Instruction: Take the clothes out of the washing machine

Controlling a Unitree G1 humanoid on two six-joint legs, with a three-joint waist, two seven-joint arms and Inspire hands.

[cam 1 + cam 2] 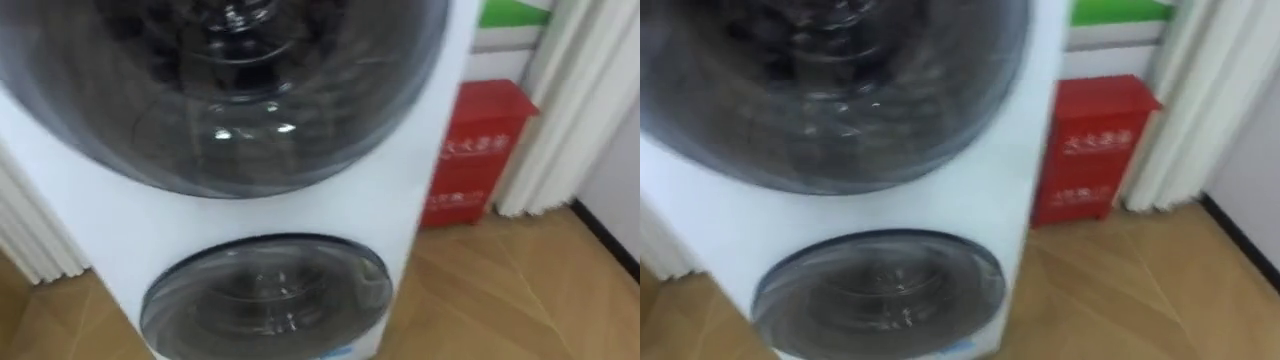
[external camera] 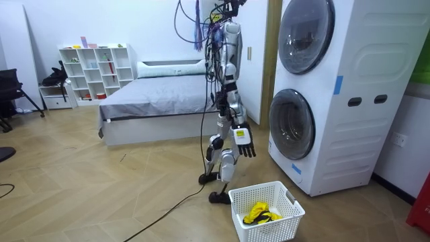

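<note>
one washing machine (image 2: pixel 349 101) is counted, with two round doors, an upper door (image 1: pixel 220 90) and a lower door (image 1: pixel 265 295), both seen closed. one white basket (image 2: pixel 272 228), one yellow garment (image 2: pixel 262 213), one red box (image 1: pixel 470 155), one bed (image 2: pixel 154 101) and one white shelf unit (image 2: pixel 94 70) are recorded. the right hand (image 2: pixel 243 140) is seen hanging by the robot's thigh, fingers loose and apart, nothing held. the yellow garment lies crumpled in the basket, below and just ahead of that hand; its longer side runs across the basket, from the room view's left to its right. the machine stands ahead of the hand, the bed behind it. whether clothes lie behind the doors cannot be told. the floor (image 2: pixel 101 188) is pale wood; the robot is stood upright facing the machine.
</note>
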